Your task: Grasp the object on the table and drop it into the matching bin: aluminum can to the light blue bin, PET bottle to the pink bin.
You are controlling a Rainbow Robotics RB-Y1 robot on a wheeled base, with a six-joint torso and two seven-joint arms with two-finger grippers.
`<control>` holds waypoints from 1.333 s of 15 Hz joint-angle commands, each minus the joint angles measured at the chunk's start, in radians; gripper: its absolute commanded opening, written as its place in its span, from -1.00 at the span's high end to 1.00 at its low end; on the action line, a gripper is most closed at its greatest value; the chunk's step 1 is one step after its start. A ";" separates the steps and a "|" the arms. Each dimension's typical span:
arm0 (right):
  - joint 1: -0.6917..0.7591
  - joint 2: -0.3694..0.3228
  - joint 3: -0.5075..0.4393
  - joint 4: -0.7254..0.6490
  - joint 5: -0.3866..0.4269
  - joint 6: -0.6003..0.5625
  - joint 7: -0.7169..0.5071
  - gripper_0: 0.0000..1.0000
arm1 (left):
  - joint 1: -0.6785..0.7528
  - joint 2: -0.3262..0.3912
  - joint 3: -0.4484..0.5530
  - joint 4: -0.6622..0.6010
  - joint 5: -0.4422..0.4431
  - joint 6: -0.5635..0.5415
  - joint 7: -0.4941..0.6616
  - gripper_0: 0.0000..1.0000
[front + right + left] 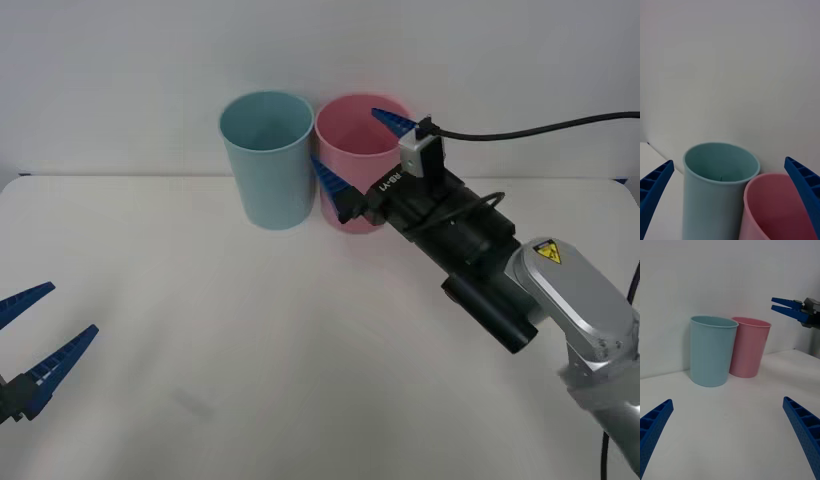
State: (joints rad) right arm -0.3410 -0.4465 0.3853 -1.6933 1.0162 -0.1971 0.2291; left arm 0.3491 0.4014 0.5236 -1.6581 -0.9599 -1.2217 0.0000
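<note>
Low at the near left corner of the white bench (250, 340), the left claw (35, 335) hovers with its blue fingers spread, grasping nothing. Farther back stands the light blue bin (267, 158), upright, with the pink bin (358, 160) touching its right side. Over the pink bin's rim hangs the right claw (358, 150), its fingers (393, 120) released wide and bare. No view lets me tell where the aluminum can is.

The right hand (358, 150) hides part of the pink bin (352, 205); perhaps its contents too.
</note>
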 commanded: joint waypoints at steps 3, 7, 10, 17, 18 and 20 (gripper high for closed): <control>0.284 -0.201 -0.102 -0.215 -0.084 -0.050 0.030 -1.00 | 0.000 0.000 0.000 0.000 0.000 0.000 0.000 -1.00; 0.456 -0.262 -0.263 -0.241 -0.102 -0.237 0.049 -1.00 | 0.000 0.000 0.000 0.000 0.000 0.000 0.000 -1.00; 0.568 -0.256 -0.376 -0.241 -0.100 -0.386 0.049 -1.00 | 0.000 0.000 0.000 0.000 0.000 0.000 0.000 -1.00; 0.795 -0.209 -0.640 -0.246 -0.096 -0.699 -0.090 -1.00 | 0.000 0.000 0.000 0.000 0.000 0.000 0.000 -1.00; 0.824 -0.201 -0.680 -0.247 -0.094 -0.745 -0.134 -1.00 | 0.000 0.000 0.000 0.000 0.000 0.000 0.000 -1.00; 0.856 -0.176 -0.740 -0.247 -0.073 -0.808 -0.194 -1.00 | 0.000 0.000 0.000 0.000 0.000 0.000 0.000 -1.00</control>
State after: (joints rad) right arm 0.5011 -0.6359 -0.3251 -1.9406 0.9279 -0.9749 0.0629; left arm 0.3490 0.4014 0.5236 -1.6581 -0.9599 -1.2217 0.0000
